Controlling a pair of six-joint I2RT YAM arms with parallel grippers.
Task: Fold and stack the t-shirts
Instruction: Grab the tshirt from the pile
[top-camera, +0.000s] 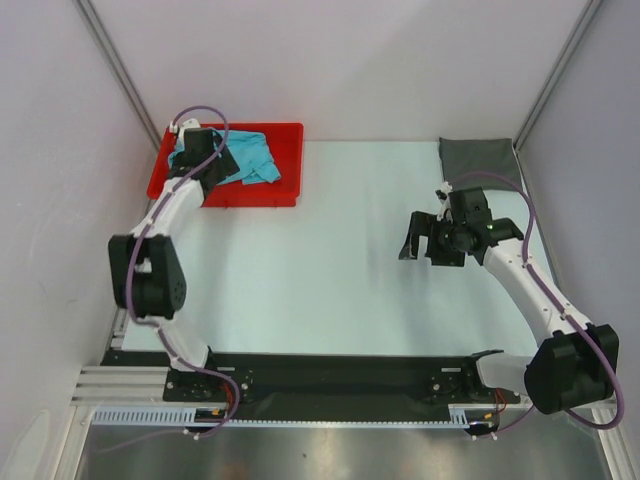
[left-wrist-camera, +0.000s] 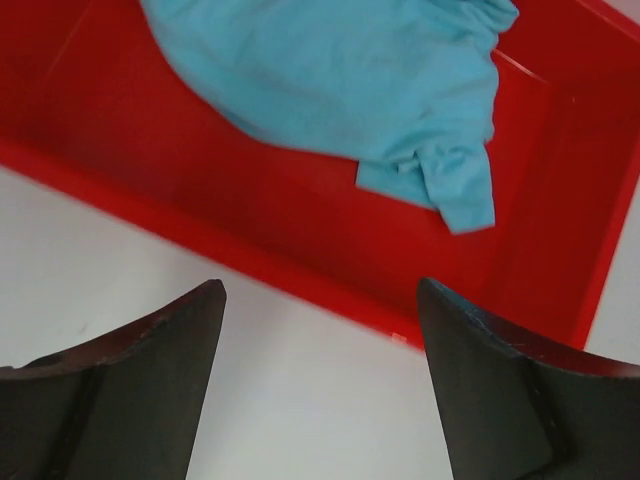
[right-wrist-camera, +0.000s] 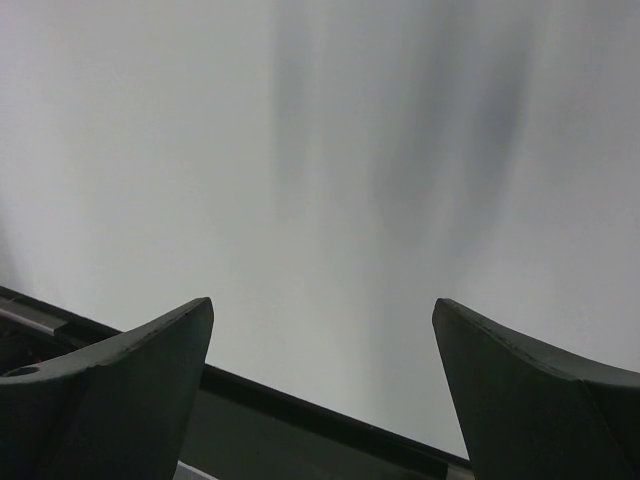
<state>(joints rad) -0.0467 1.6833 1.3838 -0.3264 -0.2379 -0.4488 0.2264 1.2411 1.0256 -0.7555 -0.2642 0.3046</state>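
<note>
The soft, floppy teal shirt (left-wrist-camera: 330, 70) lies bunched in the red tray (left-wrist-camera: 150, 150) at the far left, just past the open, empty left hand (left-wrist-camera: 320, 290), which could probably pinch its loose sleeve (left-wrist-camera: 455, 185), while the open, empty right hand (right-wrist-camera: 320, 305) hangs near the folded grey shirt (top-camera: 478, 160), far right.
</note>
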